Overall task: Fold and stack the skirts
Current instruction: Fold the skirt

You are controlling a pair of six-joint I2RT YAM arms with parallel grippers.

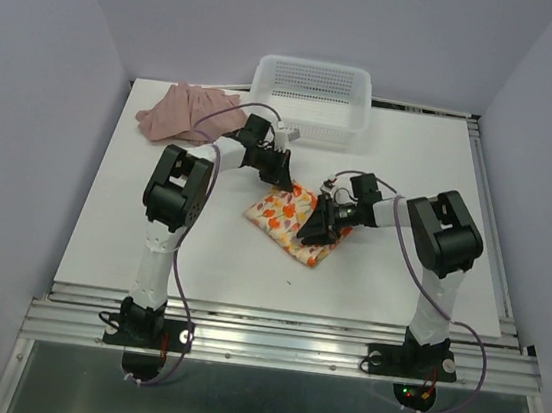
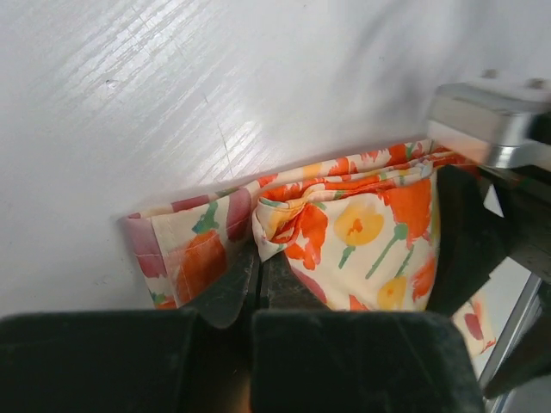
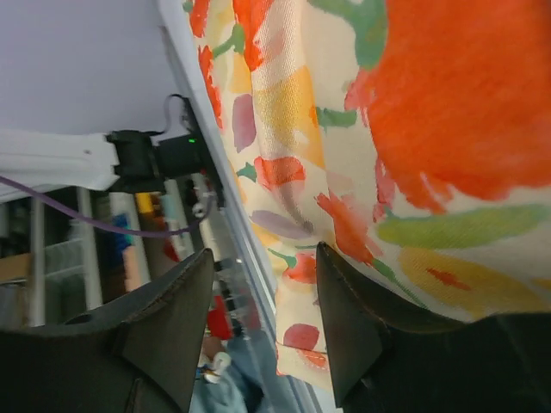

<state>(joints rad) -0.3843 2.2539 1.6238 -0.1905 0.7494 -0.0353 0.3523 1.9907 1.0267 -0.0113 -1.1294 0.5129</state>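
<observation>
Here the printed skirt [image 1: 281, 207], likely limp and light, lies on the desk [image 1: 151, 242] in front of the basket [image 1: 312, 120], its edge pinched by the left fingers [image 2: 228, 292], right fingers [image 3: 164, 318] open; probably best held at corners.

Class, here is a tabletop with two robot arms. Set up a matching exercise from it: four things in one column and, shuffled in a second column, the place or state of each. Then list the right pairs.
Things
1. pink skirt
2. printed skirt
3. mesh basket
4. right gripper

Places or states
A. fingers apart
B. standing at the far edge of the table
C. crumpled at the far left corner
D. lying near the table's centre

Pairs: 1-C, 2-D, 3-B, 4-A
</observation>
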